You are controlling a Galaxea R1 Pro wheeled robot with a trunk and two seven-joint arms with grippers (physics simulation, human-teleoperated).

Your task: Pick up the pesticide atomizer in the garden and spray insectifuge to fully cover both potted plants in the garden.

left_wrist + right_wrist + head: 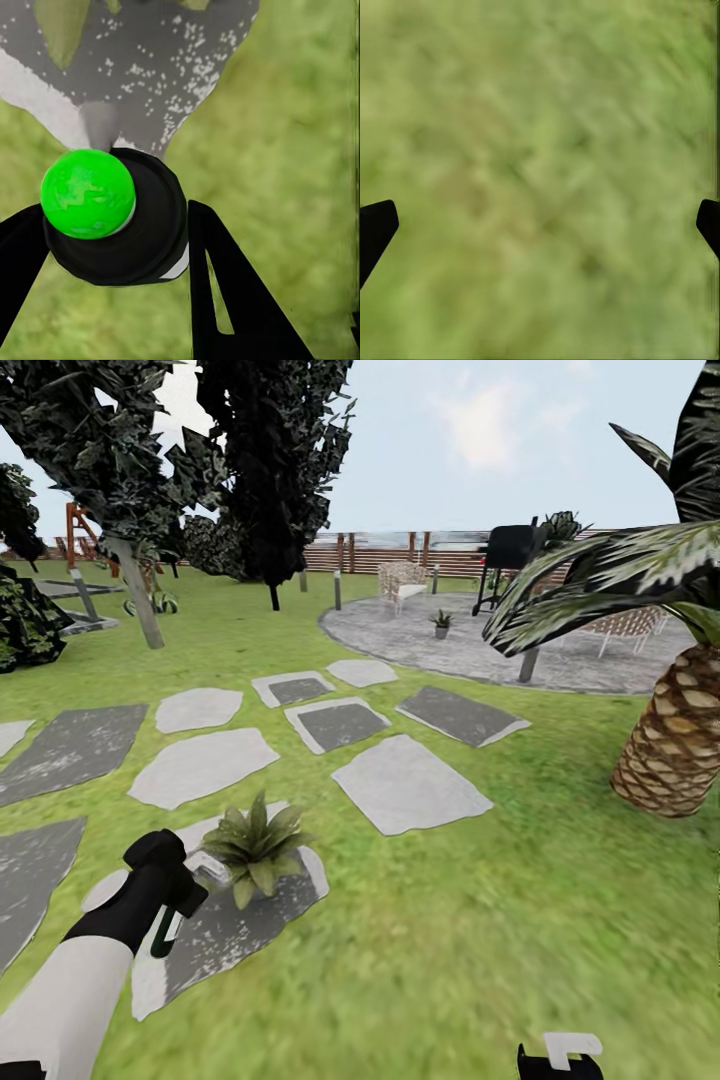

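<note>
Head view, near to far. Left arm enters at lower left; left pincer [172, 905] sits over a grey stepping stone [235, 935], just beside the near potted plant [256, 847]. Left wrist view: left pincer [112, 247] is pinching the atomizer [116, 221], a black cylinder seen end-on w/ a bright green tip here, one finger [225, 292] on each side & touching it. Stone & blurred grass lie beyond. Right pincer [558, 1060] shows at the lower edge, above the lawn [520, 920]; in the right wrist view its fingertips [375, 225] stand wide apart at opposite edges, nothing between them but blurred grass.

Mid-ground: further pale & dark stepping stones across the lawn; palm [680, 730] w/ scaly brown trunk at right.

Far: round grey patio [450, 650] carrying the second potted plant [441, 623], a black grill [508, 555] & white lattice chairs. Dark trees at left; brown slatted fence [400, 550] along the back.
</note>
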